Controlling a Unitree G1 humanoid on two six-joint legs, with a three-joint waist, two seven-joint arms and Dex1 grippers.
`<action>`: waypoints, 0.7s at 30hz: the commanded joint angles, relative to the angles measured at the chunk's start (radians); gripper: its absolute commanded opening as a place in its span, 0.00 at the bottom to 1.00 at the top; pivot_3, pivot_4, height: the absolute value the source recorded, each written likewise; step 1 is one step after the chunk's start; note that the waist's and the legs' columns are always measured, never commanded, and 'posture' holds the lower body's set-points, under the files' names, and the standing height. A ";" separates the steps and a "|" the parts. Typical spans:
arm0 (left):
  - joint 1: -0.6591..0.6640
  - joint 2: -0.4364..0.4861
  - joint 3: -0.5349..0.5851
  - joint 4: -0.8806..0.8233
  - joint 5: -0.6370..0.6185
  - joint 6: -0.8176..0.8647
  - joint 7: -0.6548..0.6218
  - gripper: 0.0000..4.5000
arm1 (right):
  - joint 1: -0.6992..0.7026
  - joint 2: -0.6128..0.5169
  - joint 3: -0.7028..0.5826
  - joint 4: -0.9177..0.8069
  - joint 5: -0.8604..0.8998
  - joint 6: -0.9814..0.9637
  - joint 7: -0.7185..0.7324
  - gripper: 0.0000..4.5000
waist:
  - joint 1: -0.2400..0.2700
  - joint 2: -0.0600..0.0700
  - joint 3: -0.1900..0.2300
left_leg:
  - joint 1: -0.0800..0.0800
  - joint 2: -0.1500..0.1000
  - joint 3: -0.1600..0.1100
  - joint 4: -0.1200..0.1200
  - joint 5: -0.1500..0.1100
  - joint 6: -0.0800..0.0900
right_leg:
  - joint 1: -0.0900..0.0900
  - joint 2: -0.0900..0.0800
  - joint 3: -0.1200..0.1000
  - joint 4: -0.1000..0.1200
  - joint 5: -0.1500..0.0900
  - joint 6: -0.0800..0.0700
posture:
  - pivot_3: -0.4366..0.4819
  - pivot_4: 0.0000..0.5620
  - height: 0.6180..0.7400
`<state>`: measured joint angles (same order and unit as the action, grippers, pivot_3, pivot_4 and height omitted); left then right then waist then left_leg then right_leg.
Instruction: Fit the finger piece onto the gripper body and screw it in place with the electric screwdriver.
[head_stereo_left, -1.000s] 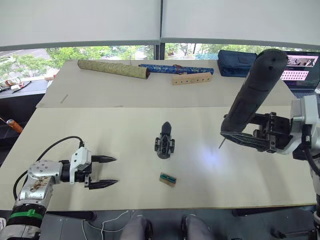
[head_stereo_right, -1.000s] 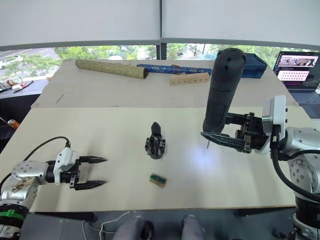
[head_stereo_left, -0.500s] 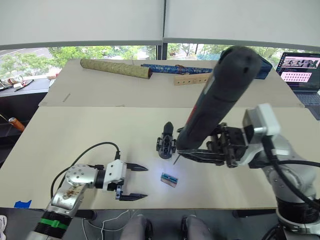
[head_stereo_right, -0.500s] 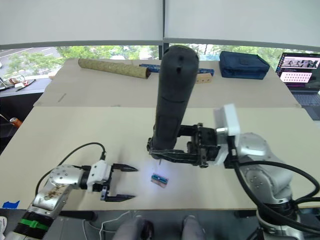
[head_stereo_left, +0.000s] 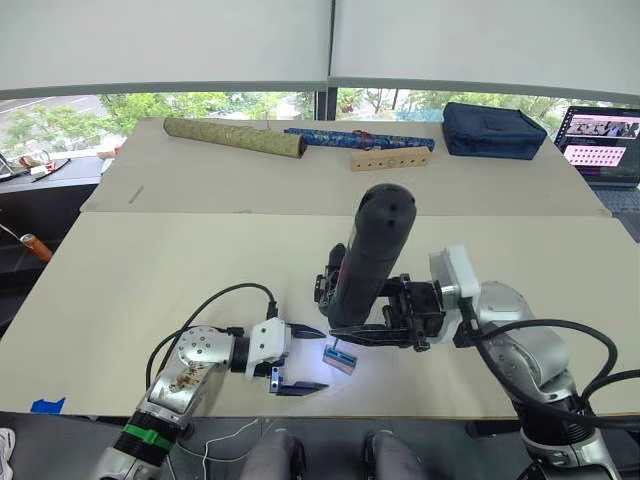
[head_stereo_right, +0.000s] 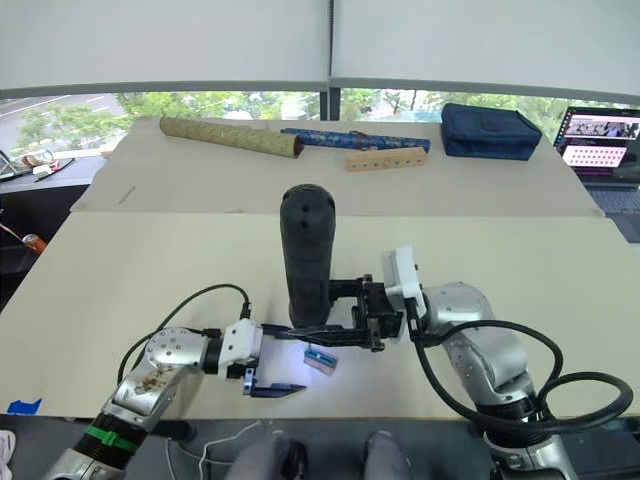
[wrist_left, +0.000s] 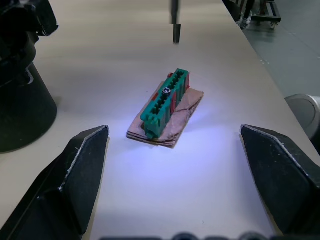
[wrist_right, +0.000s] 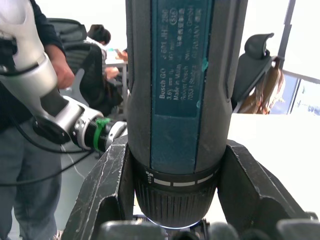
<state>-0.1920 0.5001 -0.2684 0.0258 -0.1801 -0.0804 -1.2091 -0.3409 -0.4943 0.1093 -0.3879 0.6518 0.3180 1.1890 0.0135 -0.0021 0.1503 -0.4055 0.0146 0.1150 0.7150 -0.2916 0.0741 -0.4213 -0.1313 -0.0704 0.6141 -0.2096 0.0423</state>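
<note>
1. From the head views, the right pincer (head_stereo_left: 385, 335) was clamped around the electric screwdriver (head_stereo_left: 372, 255), holding it upright over the bench (head_stereo_left: 150, 270) with its bit pointing down close to a small green block (head_stereo_left: 340, 358) on a brown pad. The gripper body (head_stereo_left: 330, 285) stood just behind the screwdriver, mostly hidden by it. The finger piece could not be told apart from it. The left pincer (head_stereo_left: 300, 360) lay low on the bench, spread wide, its tips either side of the green block's near end.

2. In the left wrist view, the green block (wrist_left: 164, 102) sat between the wide-spread fingers (wrist_left: 75, 170), untouched, with a small screw head visible on its top. The bit tip (wrist_left: 175, 30) hung just beyond it. The risk: a slightly off descent would likely push the light block aside, or the bit could strike a left finger.

3. In the right wrist view, both fingers (wrist_right: 107, 195) pressed the screwdriver's (wrist_right: 175, 90) collar. A loose hold might let the heavy tool tilt or slip.
</note>
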 joint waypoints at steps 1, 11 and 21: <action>-0.009 -0.031 -0.047 0.054 0.036 -0.018 0.020 0.99 | -0.015 0.004 -0.006 -0.006 -0.009 -0.055 0.016 0.42 | 0.002 0.000 0.000 | 0.001 0.000 0.000 0.000 0.000 0.000 | 0.000 0.000 0.000 0.000 0.000 0.000 | 0.48 0.27 0.95; -0.039 -0.065 -0.079 0.096 0.057 -0.026 0.020 0.99 | -0.001 0.009 0.007 0.008 -0.048 -0.076 0.011 0.42 | 0.012 0.001 0.000 | 0.001 0.000 0.000 0.001 0.000 0.000 | 0.001 0.000 0.000 0.000 0.000 0.000 | 0.48 0.27 0.95; -0.034 -0.057 -0.081 0.088 0.052 -0.005 0.009 0.99 | 0.006 -0.005 0.011 0.024 -0.066 -0.090 0.029 0.42 | 0.011 0.001 0.000 | 0.001 0.000 0.000 0.001 0.000 0.001 | 0.001 0.000 0.000 0.000 0.001 0.000 | 0.48 0.27 0.95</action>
<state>-0.2436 0.4467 -0.3033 0.0861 -0.1517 -0.1052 -1.2005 -0.3323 -0.4997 0.1387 -0.3413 0.5707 0.2646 1.2150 0.0247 -0.0015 0.1498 -0.4047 0.0144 0.1148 0.7163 -0.2917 0.0747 -0.4202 -0.1316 -0.0703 0.6144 -0.2091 0.0423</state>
